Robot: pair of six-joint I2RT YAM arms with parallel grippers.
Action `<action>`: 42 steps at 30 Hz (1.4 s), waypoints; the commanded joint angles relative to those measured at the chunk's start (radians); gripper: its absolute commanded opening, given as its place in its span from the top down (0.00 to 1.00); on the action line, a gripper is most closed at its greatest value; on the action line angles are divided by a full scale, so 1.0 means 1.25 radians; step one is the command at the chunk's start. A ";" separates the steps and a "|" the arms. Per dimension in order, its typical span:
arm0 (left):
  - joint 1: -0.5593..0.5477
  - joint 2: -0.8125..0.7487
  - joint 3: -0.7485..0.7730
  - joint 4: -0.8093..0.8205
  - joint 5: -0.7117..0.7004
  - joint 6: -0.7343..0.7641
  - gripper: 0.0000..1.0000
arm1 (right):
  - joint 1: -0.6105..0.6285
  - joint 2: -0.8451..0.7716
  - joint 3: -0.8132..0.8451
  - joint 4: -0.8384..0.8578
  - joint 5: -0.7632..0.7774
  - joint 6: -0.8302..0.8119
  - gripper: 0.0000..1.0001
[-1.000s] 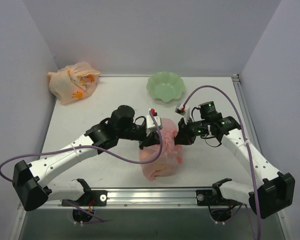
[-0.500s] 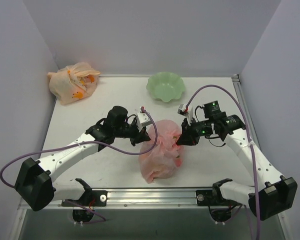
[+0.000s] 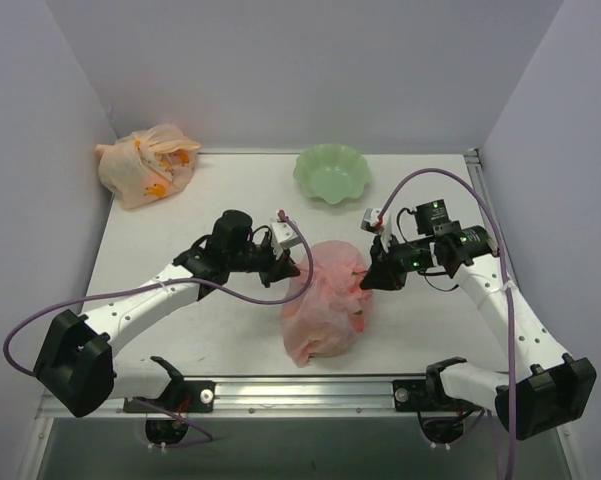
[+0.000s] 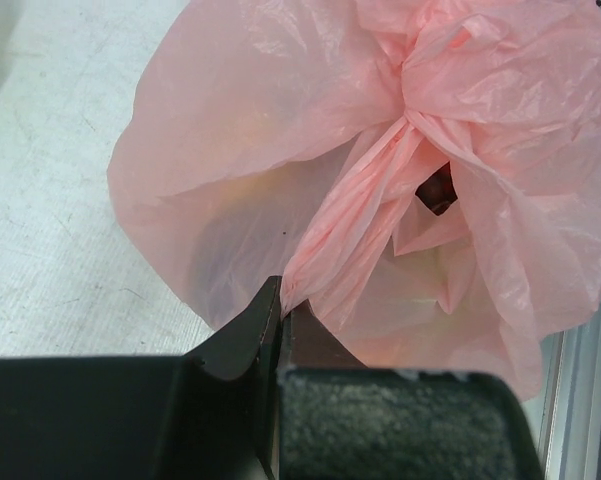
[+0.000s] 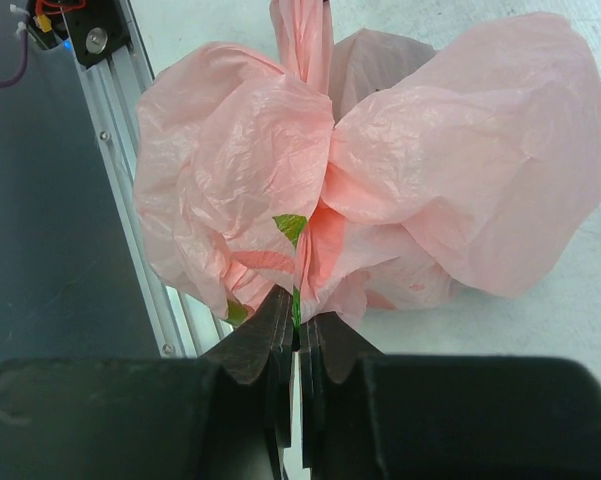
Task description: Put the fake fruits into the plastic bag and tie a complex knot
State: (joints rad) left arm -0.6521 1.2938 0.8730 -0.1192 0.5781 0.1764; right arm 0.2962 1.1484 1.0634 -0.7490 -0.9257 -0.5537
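Note:
The pink plastic bag [image 3: 325, 300] lies full in the middle of the table, its handles crossed in a twist at the top [image 4: 410, 115]. My left gripper [image 3: 292, 268] is shut on a bag handle [image 4: 330, 235] at the bag's left. My right gripper [image 3: 368, 283] is shut on the other handle [image 5: 315, 255] at the bag's right. Both handles are drawn outward. A dark piece [image 4: 438, 190] shows in a gap of the bag; the green bits [image 5: 291, 226] and the orange-red patch [image 5: 325, 245] are print on the plastic.
A green bowl [image 3: 330, 172] stands at the back centre. A pale orange tied bag [image 3: 147, 163] sits in the back left corner. The metal rail [image 3: 310, 392] runs along the table's near edge, just in front of the bag.
Both grippers have moved apart, left going left and right going right, drawing the handles outward. The bag has spread and settled lower on the table.

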 commanded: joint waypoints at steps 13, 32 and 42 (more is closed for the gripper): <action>0.014 0.009 0.027 0.030 0.059 -0.029 1.00 | -0.009 -0.007 0.077 -0.097 -0.003 -0.055 0.60; -0.001 0.022 0.028 0.041 0.071 -0.031 1.00 | 0.001 -0.071 -0.052 -0.019 0.034 -0.281 0.66; -0.004 0.018 0.027 0.045 0.073 -0.029 1.00 | 0.028 -0.127 -0.161 0.127 0.041 -0.328 0.64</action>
State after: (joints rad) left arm -0.6529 1.3201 0.8730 -0.1013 0.6434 0.1402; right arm 0.3218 1.0206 0.8875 -0.6632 -0.8696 -0.9188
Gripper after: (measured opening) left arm 0.039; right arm 0.360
